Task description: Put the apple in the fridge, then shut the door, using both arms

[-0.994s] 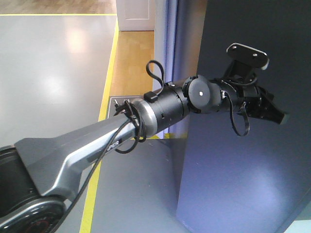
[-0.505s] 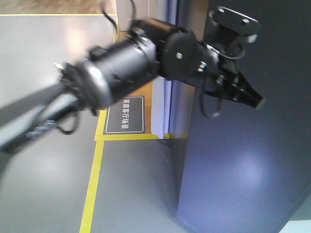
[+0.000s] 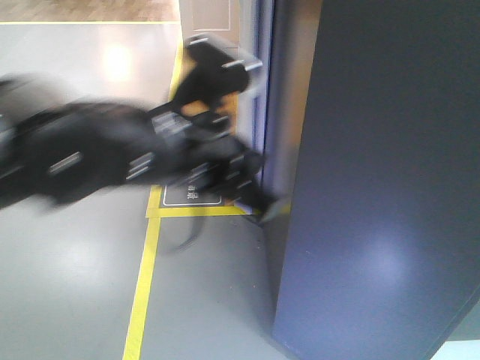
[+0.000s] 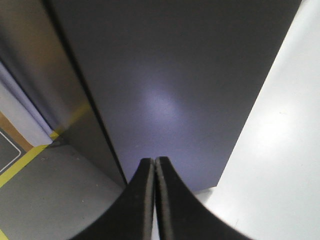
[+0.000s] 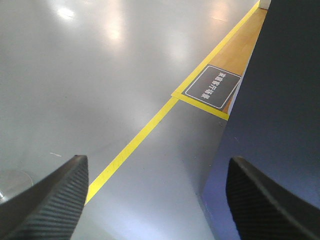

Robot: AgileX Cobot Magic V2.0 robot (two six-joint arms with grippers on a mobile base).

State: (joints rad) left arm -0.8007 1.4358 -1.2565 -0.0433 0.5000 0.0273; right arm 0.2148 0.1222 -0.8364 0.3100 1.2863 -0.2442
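fridge (image 3: 375,187) dark grey face fills right of front view, shut side on | left gripper (image 4: 154,167) fingers pressed together, empty, pointing at fridge face just ahead | right gripper (image 5: 155,195) spread wide, empty, fridge to its right | front-view arm (image 3: 112,161) blurred | apple unseen

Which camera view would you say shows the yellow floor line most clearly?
The right wrist view: the yellow floor line runs sharp and long across the grey floor, between the open right tool's fingers. The front view shows it partly behind the blurred arm; the left wrist view catches only a corner.
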